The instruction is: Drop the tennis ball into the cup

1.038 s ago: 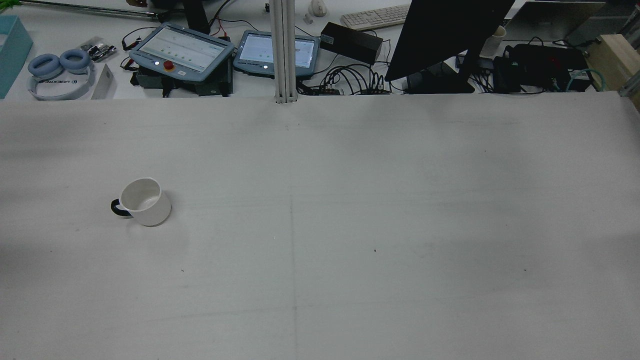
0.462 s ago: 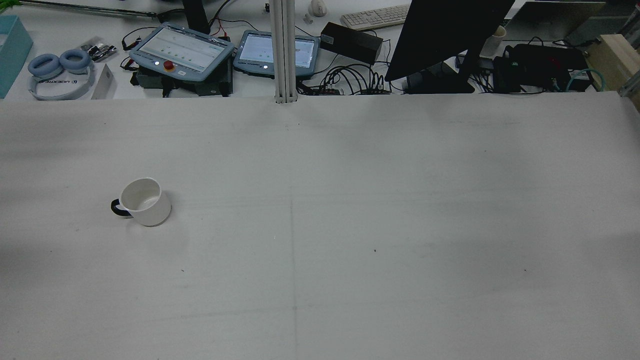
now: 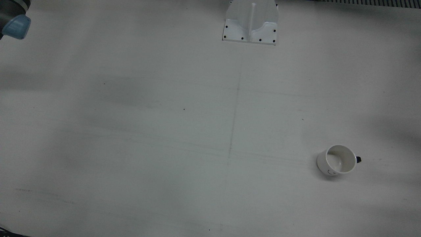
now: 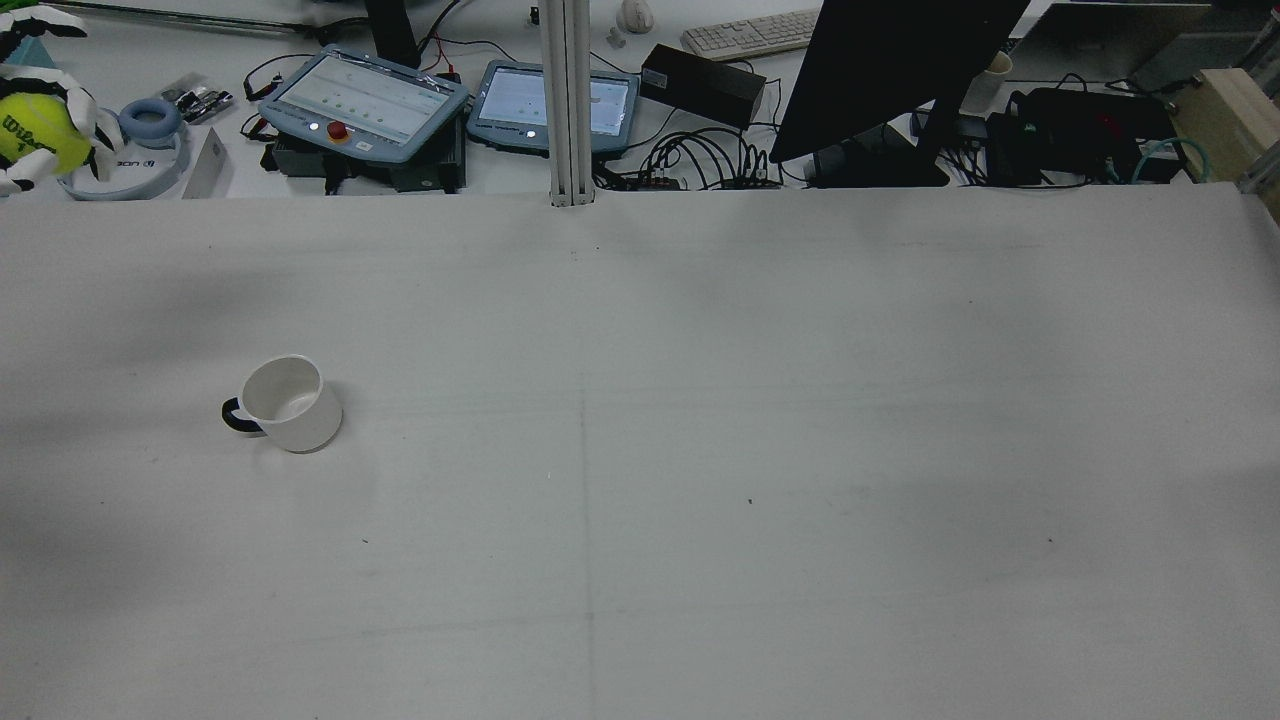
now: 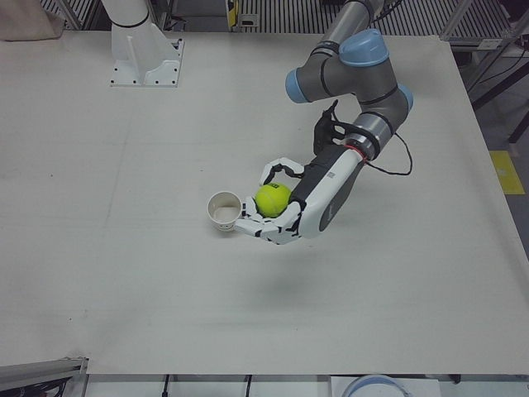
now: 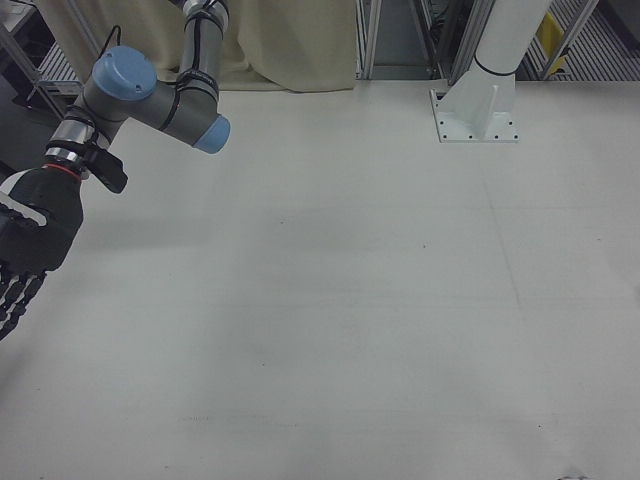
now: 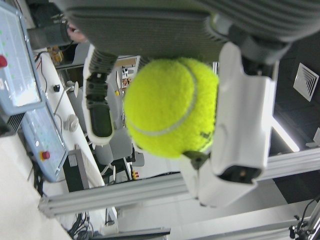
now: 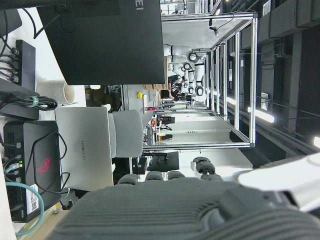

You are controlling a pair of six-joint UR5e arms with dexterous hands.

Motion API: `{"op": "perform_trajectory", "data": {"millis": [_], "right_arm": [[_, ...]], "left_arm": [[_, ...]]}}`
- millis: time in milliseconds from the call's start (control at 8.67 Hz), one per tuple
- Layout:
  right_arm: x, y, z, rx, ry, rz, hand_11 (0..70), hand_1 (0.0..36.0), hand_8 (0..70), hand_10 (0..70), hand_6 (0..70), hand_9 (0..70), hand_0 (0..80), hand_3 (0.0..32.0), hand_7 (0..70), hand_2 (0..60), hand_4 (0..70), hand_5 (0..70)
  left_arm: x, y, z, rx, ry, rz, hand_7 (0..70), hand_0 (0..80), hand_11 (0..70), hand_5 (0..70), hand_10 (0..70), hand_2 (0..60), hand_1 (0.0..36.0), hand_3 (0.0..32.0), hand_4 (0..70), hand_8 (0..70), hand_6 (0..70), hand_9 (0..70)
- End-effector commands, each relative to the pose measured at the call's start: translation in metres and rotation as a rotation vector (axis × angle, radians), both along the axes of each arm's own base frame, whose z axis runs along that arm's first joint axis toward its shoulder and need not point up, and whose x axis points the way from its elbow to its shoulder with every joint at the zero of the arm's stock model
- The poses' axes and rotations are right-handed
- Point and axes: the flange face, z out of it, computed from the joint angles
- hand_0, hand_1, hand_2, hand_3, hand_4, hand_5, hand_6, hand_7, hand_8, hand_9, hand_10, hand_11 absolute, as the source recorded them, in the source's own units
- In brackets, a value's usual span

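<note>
A fuzzy yellow-green tennis ball (image 5: 272, 199) is held aloft just beside an upright, empty white ceramic cup (image 5: 223, 211) with a dark handle

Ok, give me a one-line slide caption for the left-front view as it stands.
Left hand holds the tennis ball palm sideways beside the white cup on the table.

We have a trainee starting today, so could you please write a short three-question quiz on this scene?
1. True or false: the ball is already in the cup.
2. Which hand holds the ball? A) left B) right C) neither
3. Fill in: the cup stands ____ on the table.

Key: 1. False; the left hand holds it up beside the cup. 2. A; the right hand is away at the table's edge, and it is open. 3. Upright.
</note>
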Motion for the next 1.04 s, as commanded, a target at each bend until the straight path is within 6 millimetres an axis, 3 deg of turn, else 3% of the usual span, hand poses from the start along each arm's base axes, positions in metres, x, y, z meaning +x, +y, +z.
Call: {"op": "perform_trajectory", "data": {"millis": [0, 346, 462, 577, 692, 808, 923], "right_arm": [[0.0, 0.0, -0.001, 0.002, -0.001, 0.0, 0.0, 0.0, 0.0, 0.0, 0.0, 0.0, 0.0, 0.0, 0.0, 0.0, 0.0, 0.0], [0.0, 0.0, -0.001, 0.001, 0.001, 0.0, 0.0, 0.0, 0.0, 0.0, 0.0, 0.0, 0.0, 0.0, 0.0, 0.0, 0.0, 0.0], [0.0, 0.0, -0.001, 0.002, -0.001, 0.0, 0.0, 0.0, 0.0, 0.0, 0.0, 0.0, 0.0, 0.0, 0.0, 0.0, 0.0, 0.0], [0.0, 0.0, -0.001, 0.002, -0.001, 0.0, 0.0, 0.0, 0.0, 0.0, 0.0, 0.0, 0.0, 0.0, 0.0, 0.0, 0.0, 0.0], [0.0, 0.0, -0.001, 0.002, -0.001, 0.0, 0.0, 0.0, 0.0, 0.0, 0.0, 0.0, 0.0, 0.0, 0.0, 0.0, 0.0, 0.0], [0.0, 0.0, -0.001, 0.002, -0.001, 0.0, 0.0, 0.0, 0.0, 0.0, 0.0, 0.0, 0.0, 0.0, 0.0, 0.0, 0.0, 0.0], [0.0, 0.0, -0.001, 0.002, -0.001, 0.0, 0.0, 0.0, 0.0, 0.0, 0.0, 0.0, 0.0, 0.0, 0.0, 0.0, 0.0, 0.0]], "left_arm": [[0.11, 0.025, -0.009, 0.042, -0.021, 0.157, 56.3, 80.0, 53.9, 35.0, 35.4, 60.0, 36.0, 32.0, 4.8, 43.6, 70.0, 40.3], [0.146, 0.04, -0.005, 0.058, -0.046, 0.207, 57.3, 80.0, 53.5, 33.6, 35.1, 59.6, 36.0, 32.0, 3.3, 43.1, 70.0, 40.6], [0.153, 0.042, -0.002, 0.057, -0.053, 0.215, 59.2, 80.0, 53.3, 31.3, 35.0, 56.9, 36.0, 32.0, 2.8, 42.0, 64.1, 40.9], [0.153, 0.043, -0.001, 0.057, -0.056, 0.215, 56.2, 80.0, 53.5, 34.3, 35.1, 57.2, 36.0, 32.0, 2.8, 43.6, 70.0, 40.4], [0.153, 0.045, 0.002, 0.054, -0.059, 0.216, 53.6, 80.0, 53.6, 36.7, 35.1, 57.5, 36.0, 32.0, 2.2, 44.8, 70.0, 39.9], [0.152, 0.046, 0.005, 0.051, -0.063, 0.215, 56.3, 80.0, 53.3, 33.6, 34.9, 55.1, 36.0, 32.0, 1.9, 43.1, 70.0, 40.2], [0.156, 0.054, 0.014, 0.058, -0.067, 0.223, 54.1, 80.0, 52.4, 34.3, 34.2, 54.2, 36.0, 32.0, 1.2, 43.2, 70.0, 39.3]]}}
